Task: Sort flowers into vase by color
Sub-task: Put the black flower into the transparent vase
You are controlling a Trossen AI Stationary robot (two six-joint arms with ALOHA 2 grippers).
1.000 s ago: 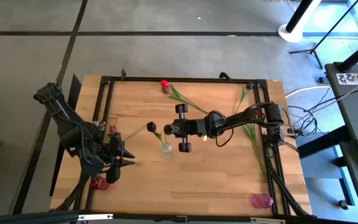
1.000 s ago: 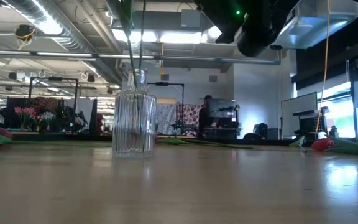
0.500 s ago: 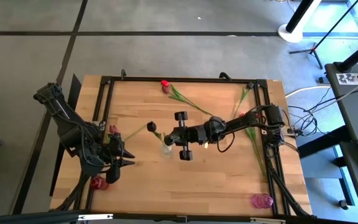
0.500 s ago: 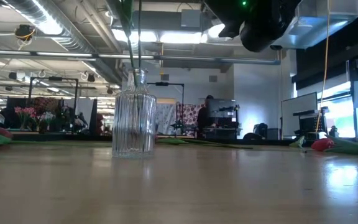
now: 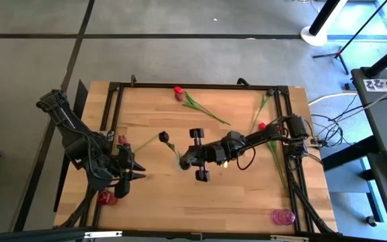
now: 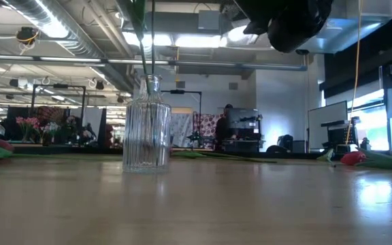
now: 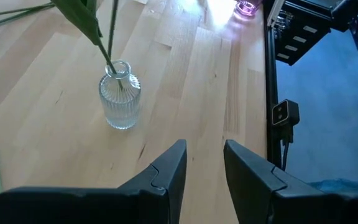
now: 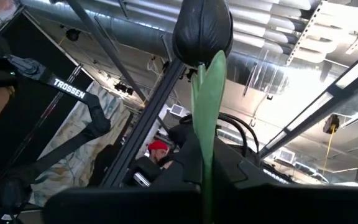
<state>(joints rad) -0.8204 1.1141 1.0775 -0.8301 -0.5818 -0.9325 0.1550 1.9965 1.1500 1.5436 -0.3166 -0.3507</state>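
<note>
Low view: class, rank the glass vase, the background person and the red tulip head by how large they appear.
1. Glass vase: largest, nearest the camera.
2. Person: looks small only through distance.
3. Red tulip head: smallest.

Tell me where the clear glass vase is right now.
In the high view the clear glass vase stands near the table's middle, beside the right gripper, with a dark tulip leaning out of it toward the left gripper.
</note>
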